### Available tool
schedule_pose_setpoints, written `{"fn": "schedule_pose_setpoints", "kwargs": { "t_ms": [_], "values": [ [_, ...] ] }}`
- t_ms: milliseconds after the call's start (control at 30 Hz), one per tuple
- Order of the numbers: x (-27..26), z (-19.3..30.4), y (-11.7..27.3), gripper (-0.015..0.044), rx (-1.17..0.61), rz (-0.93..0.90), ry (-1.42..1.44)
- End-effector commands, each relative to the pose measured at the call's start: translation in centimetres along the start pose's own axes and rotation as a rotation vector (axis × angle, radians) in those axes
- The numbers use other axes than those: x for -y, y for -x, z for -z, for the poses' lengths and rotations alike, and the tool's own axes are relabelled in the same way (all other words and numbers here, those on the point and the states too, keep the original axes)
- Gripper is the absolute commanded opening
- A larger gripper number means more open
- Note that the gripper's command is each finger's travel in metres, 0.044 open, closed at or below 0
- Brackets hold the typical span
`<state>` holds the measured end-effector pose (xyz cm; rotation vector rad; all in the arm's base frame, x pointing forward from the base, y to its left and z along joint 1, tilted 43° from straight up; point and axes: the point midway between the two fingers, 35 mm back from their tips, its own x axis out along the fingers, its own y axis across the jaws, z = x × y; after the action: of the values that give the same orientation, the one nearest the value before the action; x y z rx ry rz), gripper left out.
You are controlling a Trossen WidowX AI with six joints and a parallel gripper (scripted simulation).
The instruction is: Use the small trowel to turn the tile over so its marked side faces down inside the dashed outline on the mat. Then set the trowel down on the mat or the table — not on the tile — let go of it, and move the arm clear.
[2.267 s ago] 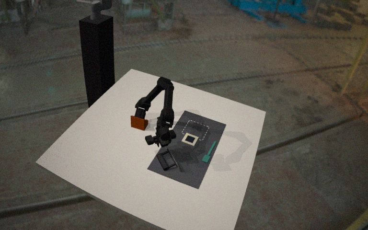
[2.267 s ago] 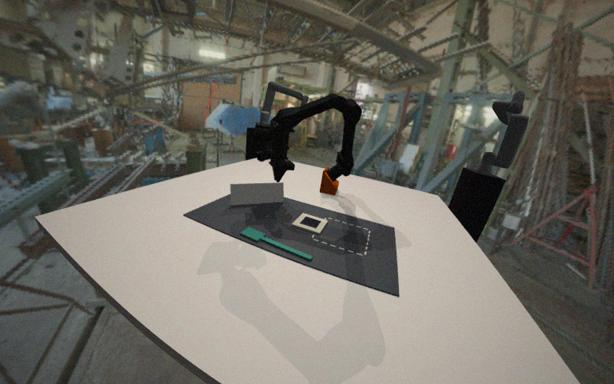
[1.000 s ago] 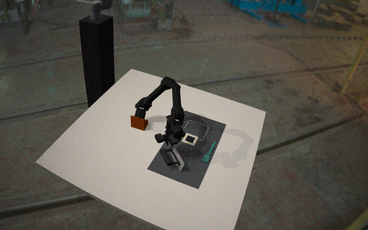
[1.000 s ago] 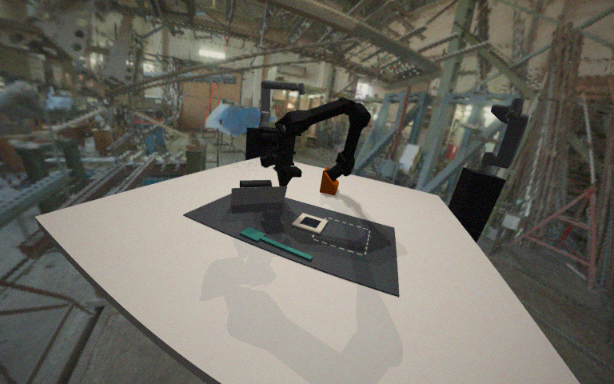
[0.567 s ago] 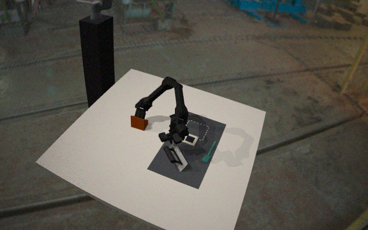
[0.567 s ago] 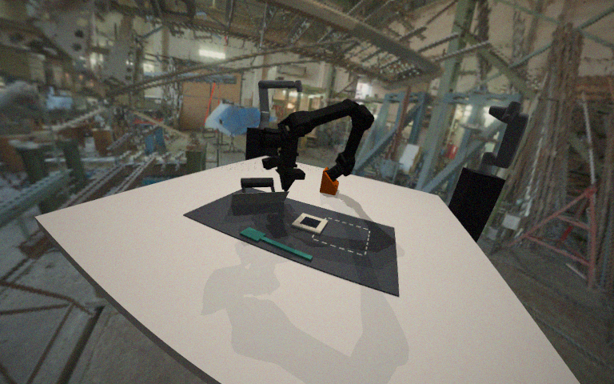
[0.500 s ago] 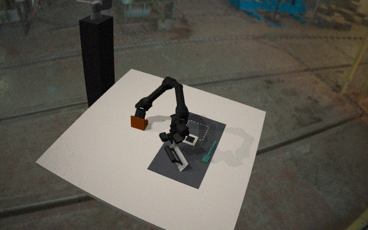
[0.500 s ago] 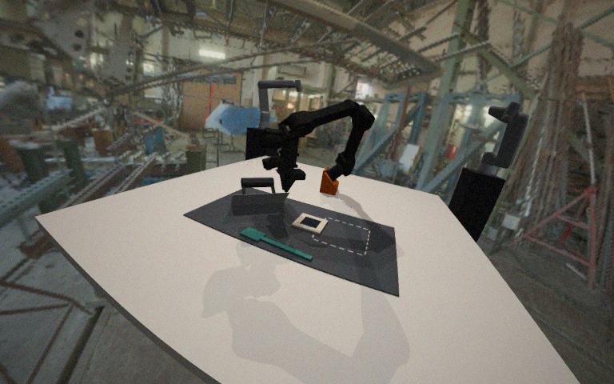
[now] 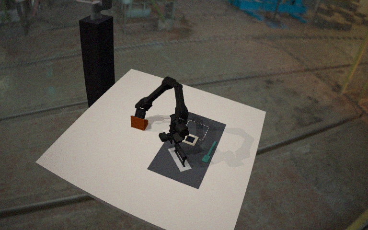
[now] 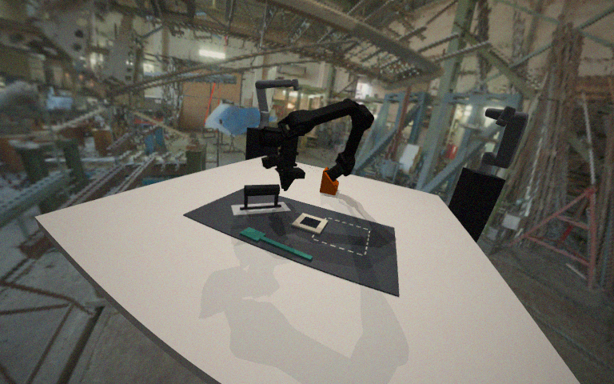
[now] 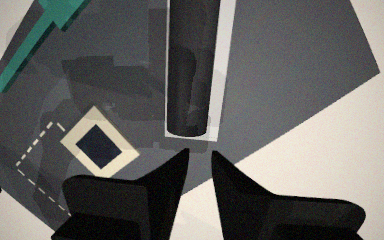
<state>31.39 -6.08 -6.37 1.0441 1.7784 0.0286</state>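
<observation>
The trowel, a pale flat blade (image 9: 187, 168) (image 10: 284, 210) (image 11: 226, 50) with a raised black bar handle (image 9: 180, 151) (image 10: 261, 190) (image 11: 187, 90), lies blade down on the dark mat (image 9: 195, 181) (image 10: 384, 271) (image 11: 300, 60). The tile (image 9: 190, 139) (image 10: 309, 222) (image 11: 100, 146) lies flat with its dark square mark up, mostly outside the dashed outline (image 9: 208, 126) (image 10: 368, 235) and at its edge. My gripper (image 10: 285, 187) (image 11: 200, 153) is partly open and empty, above and just behind the handle's near end. In the top view the fingertips are hard to make out.
A green spatula-like tool (image 9: 209, 152) (image 10: 281, 244) (image 11: 30, 52) lies along the mat's edge, on the far side of the tile from the arm base. An orange block (image 9: 138, 122) (image 10: 328, 182) stands at the arm's base on the white table (image 9: 108, 151) (image 10: 149, 217).
</observation>
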Motion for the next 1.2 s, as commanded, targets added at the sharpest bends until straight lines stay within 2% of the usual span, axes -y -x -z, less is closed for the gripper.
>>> {"fn": "schedule_pose_setpoints", "kwargs": {
  "t_ms": [0,367,833,967,1167],
  "values": [
    [2.0,0.0,0.4,0.01,-0.001,0.003,-0.011],
    [8.3,0.5,1.7,0.01,-0.005,0.003,-0.011],
    [8.3,0.2,2.0,0.01,0.007,-0.002,-0.017],
    [8.3,0.2,2.0,0.0,0.007,-0.002,-0.017],
    [8.3,0.2,2.0,0.0,0.007,-0.002,-0.017]
  ]
}}
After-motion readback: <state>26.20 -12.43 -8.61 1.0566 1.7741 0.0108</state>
